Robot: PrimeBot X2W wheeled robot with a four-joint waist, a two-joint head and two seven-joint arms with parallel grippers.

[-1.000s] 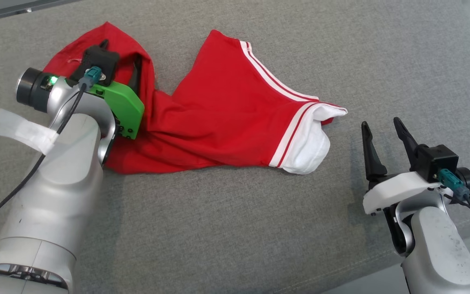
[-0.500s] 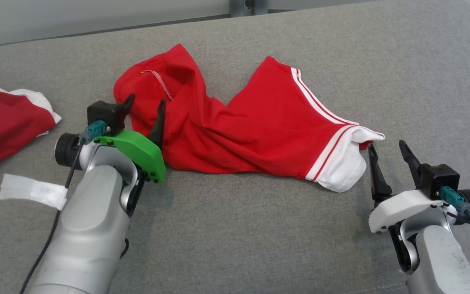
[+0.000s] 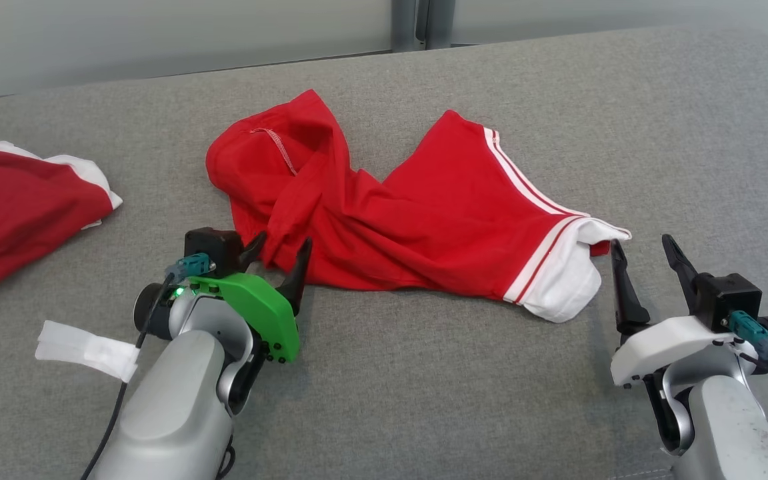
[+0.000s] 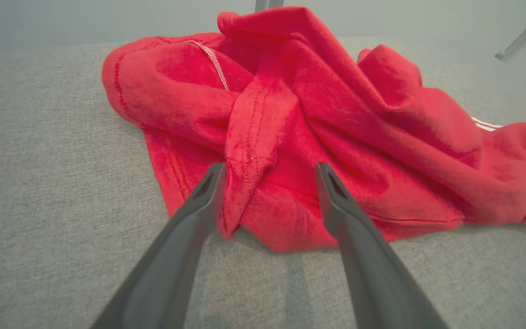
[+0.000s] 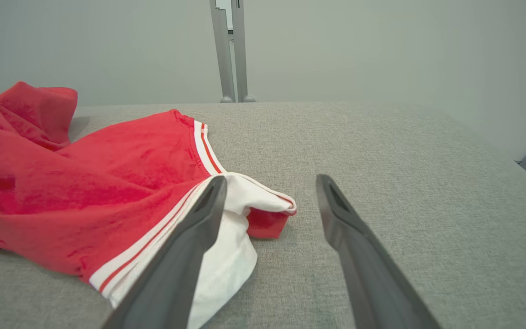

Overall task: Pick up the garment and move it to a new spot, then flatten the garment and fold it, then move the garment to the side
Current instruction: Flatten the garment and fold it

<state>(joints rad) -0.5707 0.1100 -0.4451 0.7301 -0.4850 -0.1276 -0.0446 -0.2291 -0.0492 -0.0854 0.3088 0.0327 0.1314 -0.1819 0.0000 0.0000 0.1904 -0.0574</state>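
Both spread and low, left pincer and right pincer flank the garment

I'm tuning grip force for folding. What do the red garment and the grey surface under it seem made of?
The red garment looks like soft matte cotton-type knit, probably: it creases limply and shows stitched hems. The grey surface looks like woven upholstery fabric, matte, with a fine flecked weave; what lies beneath it cannot be told.

Bright even light, soft faint shadows, sharp head view — wrist-view edges stretched, hazy
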